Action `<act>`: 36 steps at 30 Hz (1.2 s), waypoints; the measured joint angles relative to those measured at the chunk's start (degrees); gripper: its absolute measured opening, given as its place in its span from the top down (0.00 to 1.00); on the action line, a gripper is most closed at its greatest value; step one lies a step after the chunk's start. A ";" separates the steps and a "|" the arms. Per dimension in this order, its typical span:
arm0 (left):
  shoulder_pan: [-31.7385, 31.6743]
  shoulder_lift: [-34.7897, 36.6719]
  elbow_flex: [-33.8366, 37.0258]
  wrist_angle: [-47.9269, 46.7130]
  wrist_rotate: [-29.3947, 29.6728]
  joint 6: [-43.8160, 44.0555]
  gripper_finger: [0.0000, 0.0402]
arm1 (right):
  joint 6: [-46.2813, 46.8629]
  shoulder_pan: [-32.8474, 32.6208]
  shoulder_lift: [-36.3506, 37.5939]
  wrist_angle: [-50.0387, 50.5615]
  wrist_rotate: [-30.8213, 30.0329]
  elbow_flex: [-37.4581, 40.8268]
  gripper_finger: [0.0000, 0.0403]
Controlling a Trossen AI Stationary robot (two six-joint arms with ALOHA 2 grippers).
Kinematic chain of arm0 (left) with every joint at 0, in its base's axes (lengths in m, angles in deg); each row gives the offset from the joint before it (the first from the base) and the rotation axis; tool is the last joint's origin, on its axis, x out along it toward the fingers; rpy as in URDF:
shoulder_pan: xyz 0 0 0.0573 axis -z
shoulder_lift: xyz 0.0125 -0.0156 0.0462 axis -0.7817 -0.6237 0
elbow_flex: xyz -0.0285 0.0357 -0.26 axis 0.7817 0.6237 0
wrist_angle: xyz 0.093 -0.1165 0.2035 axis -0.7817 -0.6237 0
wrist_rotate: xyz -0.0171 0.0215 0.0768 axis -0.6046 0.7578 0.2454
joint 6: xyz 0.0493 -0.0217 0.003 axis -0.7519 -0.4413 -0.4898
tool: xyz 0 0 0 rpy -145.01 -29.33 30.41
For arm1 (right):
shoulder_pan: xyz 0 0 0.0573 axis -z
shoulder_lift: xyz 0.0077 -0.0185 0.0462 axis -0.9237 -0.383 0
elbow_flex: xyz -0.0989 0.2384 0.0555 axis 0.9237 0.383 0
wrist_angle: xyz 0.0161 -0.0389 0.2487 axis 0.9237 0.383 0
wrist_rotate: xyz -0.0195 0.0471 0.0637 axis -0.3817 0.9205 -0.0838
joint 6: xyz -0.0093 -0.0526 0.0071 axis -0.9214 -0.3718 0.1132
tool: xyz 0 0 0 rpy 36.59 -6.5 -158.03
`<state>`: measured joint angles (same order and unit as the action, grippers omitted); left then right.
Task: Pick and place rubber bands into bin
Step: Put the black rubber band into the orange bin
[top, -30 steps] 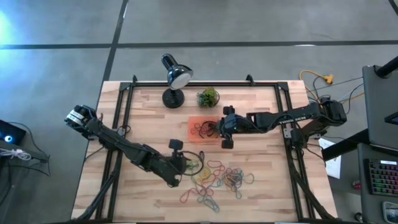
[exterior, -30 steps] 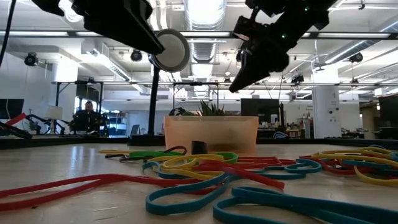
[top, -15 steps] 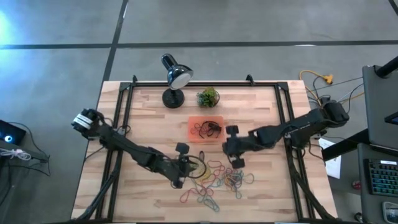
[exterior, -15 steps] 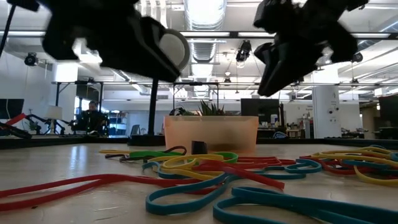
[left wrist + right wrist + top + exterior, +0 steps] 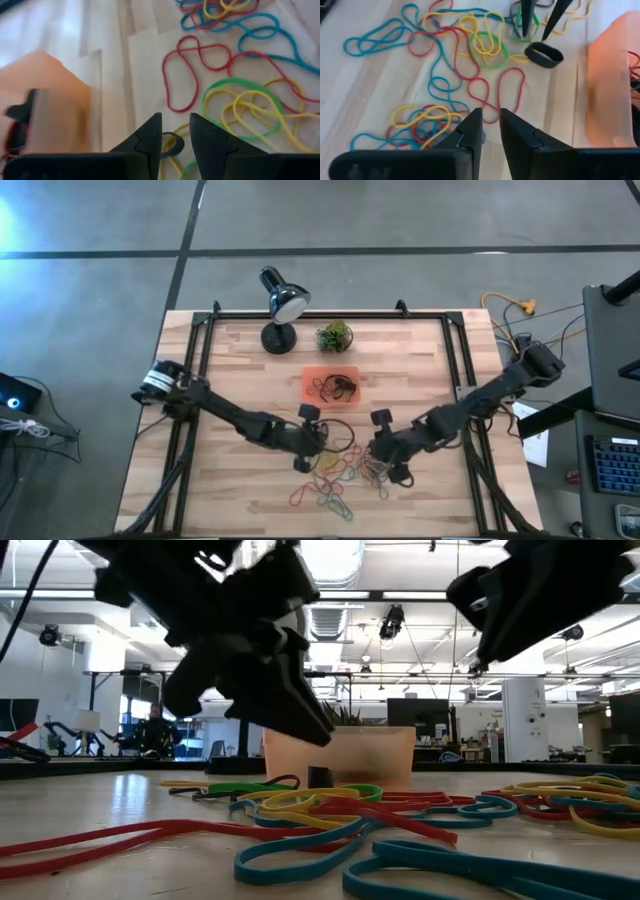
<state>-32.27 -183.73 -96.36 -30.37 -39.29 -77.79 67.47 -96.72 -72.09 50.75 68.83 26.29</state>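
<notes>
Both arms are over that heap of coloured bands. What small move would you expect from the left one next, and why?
Probably a short drop onto the black band, then a pinch. The left gripper hovers right by that band with its jaws apart and nothing held. The band lies on its own at the edge of the heap, and the bin is close by for the drop-off.

mixed-colour rubber bands (image 5: 345,470) loose on table, few in orange bin (image 5: 330,387)

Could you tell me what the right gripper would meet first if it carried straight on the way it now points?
Probably the red rubber band lying on the table just ahead of the right gripper; its jaws are slightly apart and empty. Depth is hard to judge.
</notes>
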 joint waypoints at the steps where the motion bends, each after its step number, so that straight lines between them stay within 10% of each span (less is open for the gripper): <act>1: -0.34 -0.45 -0.32 -0.72 -0.67 0.02 0.79 | 0.53 -0.72 0.16 0.03 -0.88 0.00 0.85; 12: -2.74 -1.85 -3.79 -7.48 -4.44 1.62 0.79 | 1.31 -7.02 1.37 -0.03 -11.31 0.28 0.86; 36: -5.31 -2.03 -3.18 -8.04 -12.40 3.19 0.79 | 1.30 -7.25 1.39 -0.03 -12.58 0.40 0.86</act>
<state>-37.59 -185.76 -99.54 -38.42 -51.68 -74.60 68.77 -103.97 -70.70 50.72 56.25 26.69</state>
